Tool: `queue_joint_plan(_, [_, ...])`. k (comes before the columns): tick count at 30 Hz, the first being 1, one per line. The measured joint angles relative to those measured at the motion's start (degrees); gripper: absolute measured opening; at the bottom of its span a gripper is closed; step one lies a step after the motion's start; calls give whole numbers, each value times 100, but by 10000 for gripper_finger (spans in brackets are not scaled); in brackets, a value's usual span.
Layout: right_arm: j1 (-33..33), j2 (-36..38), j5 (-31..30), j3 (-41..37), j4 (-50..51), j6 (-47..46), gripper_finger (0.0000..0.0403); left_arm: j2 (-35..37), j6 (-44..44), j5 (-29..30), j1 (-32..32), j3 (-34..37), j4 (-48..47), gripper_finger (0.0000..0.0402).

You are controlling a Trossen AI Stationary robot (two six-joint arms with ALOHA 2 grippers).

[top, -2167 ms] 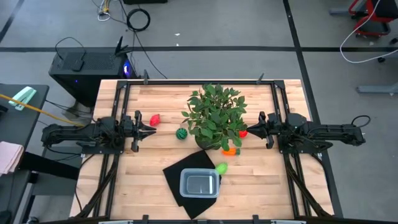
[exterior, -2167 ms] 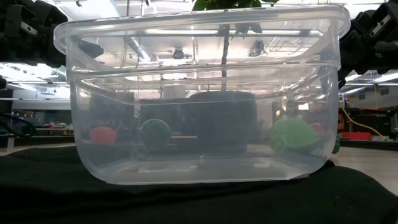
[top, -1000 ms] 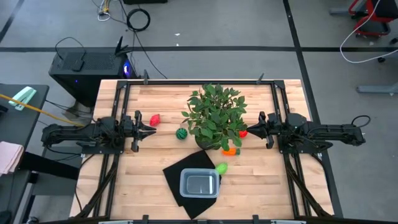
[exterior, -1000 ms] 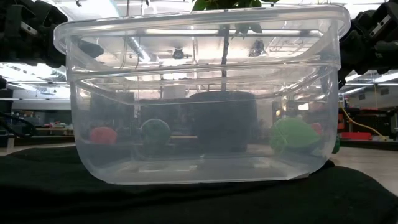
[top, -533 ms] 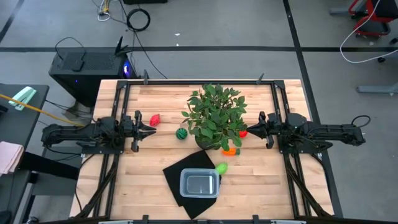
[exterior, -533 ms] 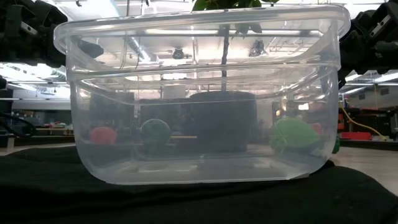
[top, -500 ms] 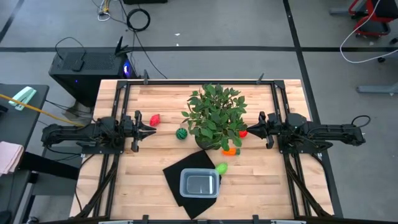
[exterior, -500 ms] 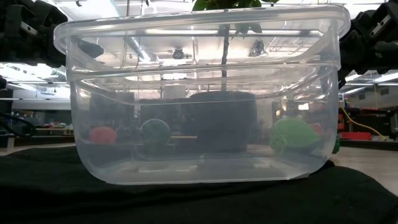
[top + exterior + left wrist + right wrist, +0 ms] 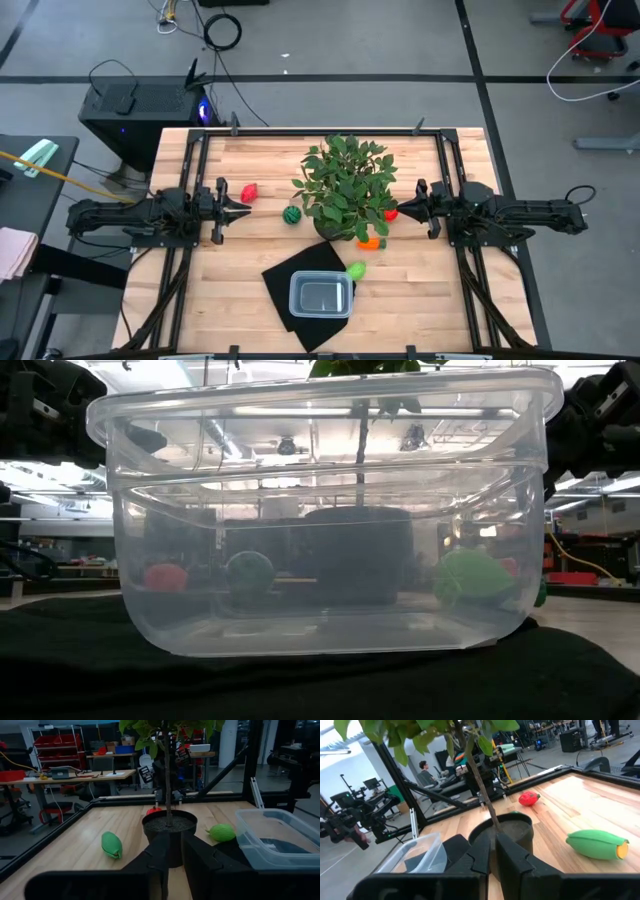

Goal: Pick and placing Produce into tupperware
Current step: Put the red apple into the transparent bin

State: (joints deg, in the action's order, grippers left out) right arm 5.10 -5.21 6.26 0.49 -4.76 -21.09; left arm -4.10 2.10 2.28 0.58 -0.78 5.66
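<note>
A: Where is the tub?

B: The clear tub (image 9: 321,296) sits on a black mat (image 9: 290,275), on the near side of the potted plant (image 9: 345,188) that stands mid-table. It has nothing in it.

A: And the produce?

B: All of it lies out on the wooden table (image 9: 250,250). A red piece (image 9: 248,191) is well to the left of the plant. The dark green striped ball (image 9: 291,214) is just beside the plant's pot on that same side. A second red piece (image 9: 390,213) is at the plant's right edge, partly under the leaves. The orange piece (image 9: 370,241) lies right by the pot, on its near right. The yellow-green piece (image 9: 355,269) lies between the plant and the tub, at the mat's corner, just beside the tub's rim.

A: What about the arms?

B: The left gripper (image 9: 238,211) hangs left of the plant, pointing toward it, near the first red piece but apart from it. Its fingers (image 9: 155,862) are slightly open with nothing between them. The right gripper (image 9: 406,211) is at the plant's right side, close to the second red piece; whether they touch I cannot tell. Its fingers (image 9: 507,855) are pressed together, empty.
</note>
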Motion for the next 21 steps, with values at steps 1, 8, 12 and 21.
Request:
queue_joint_plan(1, [0,2,-2,2,-24,-55,34,-2,1,2,-1,0,1,52])
queue_joint_plan(8, [2,0,-66,2,49,-189,34,-1,1,2,-2,-1,1,56])
queue_joint_plan(12, [2,0,-66,2,49,-454,34,0,1,2,0,0,23,59])
queue_joint_plan(21, [2,0,-66,2,49,-1114,34,0,-288,-2,0,0,36,51])
